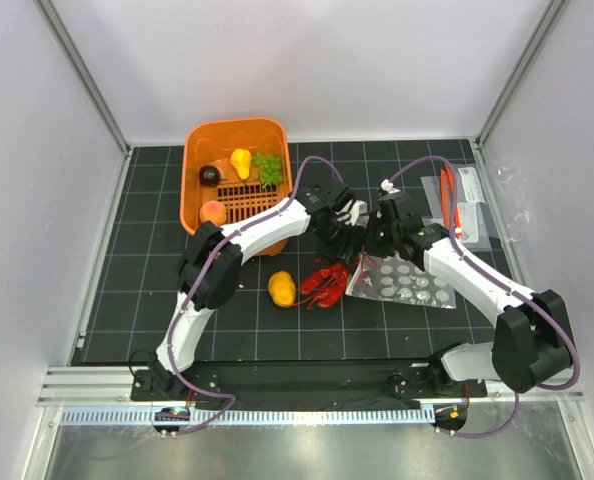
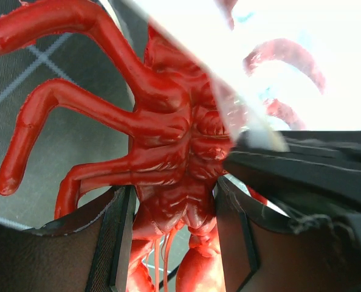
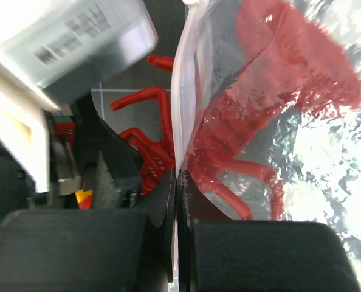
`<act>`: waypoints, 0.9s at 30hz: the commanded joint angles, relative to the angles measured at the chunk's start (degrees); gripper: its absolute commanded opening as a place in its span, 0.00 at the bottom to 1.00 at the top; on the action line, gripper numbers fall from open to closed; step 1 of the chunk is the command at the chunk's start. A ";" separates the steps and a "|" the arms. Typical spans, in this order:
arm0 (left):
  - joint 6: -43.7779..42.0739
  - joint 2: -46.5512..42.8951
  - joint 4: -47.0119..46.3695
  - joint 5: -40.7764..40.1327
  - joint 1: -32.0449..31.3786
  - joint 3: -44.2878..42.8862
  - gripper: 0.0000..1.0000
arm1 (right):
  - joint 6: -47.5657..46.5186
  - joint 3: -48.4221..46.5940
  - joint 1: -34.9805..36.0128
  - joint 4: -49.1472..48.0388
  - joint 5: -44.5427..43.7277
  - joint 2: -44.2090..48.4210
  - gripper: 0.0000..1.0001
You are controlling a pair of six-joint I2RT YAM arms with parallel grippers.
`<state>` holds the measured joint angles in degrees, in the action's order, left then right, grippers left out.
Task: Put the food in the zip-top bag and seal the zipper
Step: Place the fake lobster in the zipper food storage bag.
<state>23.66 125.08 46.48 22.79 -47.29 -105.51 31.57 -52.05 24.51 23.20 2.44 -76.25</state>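
Observation:
The red lobster (image 1: 322, 285) lies on the mat at the mouth of the clear dotted zip-top bag (image 1: 412, 285). My left gripper (image 1: 345, 240) is shut on the lobster's body (image 2: 168, 140), one finger (image 2: 116, 243) on each side. My right gripper (image 1: 375, 245) is shut on the bag's mouth edge, pinching the white zipper strip (image 3: 183, 91) and holding it up. Through the plastic (image 3: 314, 152), part of the lobster (image 3: 150, 146) shows on the inner side of the mouth. The peach-orange fruit (image 1: 213, 211) and the green grape bunch (image 1: 268, 168) lie in the orange basket (image 1: 199, 140).
A yellow-orange toy fruit (image 1: 281, 288) lies on the mat just left of the lobster. The basket also holds a yellow pear (image 1: 241, 161) and a dark round fruit (image 1: 208, 174). Flat clear packets with an orange-red strip (image 1: 462, 205) lie at the right.

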 commanded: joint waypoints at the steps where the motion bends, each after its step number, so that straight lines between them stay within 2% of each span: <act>1: -1.86 -3.26 -5.52 4.20 -0.44 -0.83 0.17 | -0.46 1.60 0.10 -4.04 4.15 0.84 0.01; 7: -1.16 -3.61 -6.40 3.41 -0.44 -0.40 0.29 | -0.55 2.92 -1.04 -3.60 2.48 1.19 0.01; 9: -1.07 -3.26 -6.31 3.93 -0.44 -0.04 0.36 | -0.90 3.10 -1.13 -3.86 2.92 0.32 0.01; 11: -1.07 -2.82 -6.23 4.02 -0.44 -0.04 0.48 | -0.81 3.27 -1.13 -4.22 2.84 -0.30 0.01; 13: -1.16 -2.73 -6.05 4.11 -0.44 -0.13 0.49 | -0.99 3.36 -1.31 -4.22 2.40 -0.83 0.01; 14: -1.25 -2.73 -5.96 3.59 -0.44 -0.39 0.55 | -1.16 3.36 -1.22 -4.13 2.31 -0.92 0.01; 18: -1.86 -3.35 -5.08 2.44 -0.18 -0.66 0.68 | -1.60 3.89 -1.57 -4.22 2.13 -1.01 0.01; 19: -1.78 -3.35 -4.73 2.35 -0.26 -0.57 0.80 | -1.51 4.41 -1.57 -4.30 2.22 -0.83 0.01; 23: -1.86 -3.08 -3.68 2.09 -0.26 -0.57 0.85 | -1.69 4.94 -1.75 -4.66 2.22 -0.57 0.01; 27: -3.09 -4.66 -3.32 -0.71 -0.17 -1.01 0.84 | -2.04 5.29 -1.84 -4.74 2.31 -0.13 0.01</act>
<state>22.02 125.01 43.51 23.35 -47.24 -105.06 30.15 -46.92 22.68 20.69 3.86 -77.14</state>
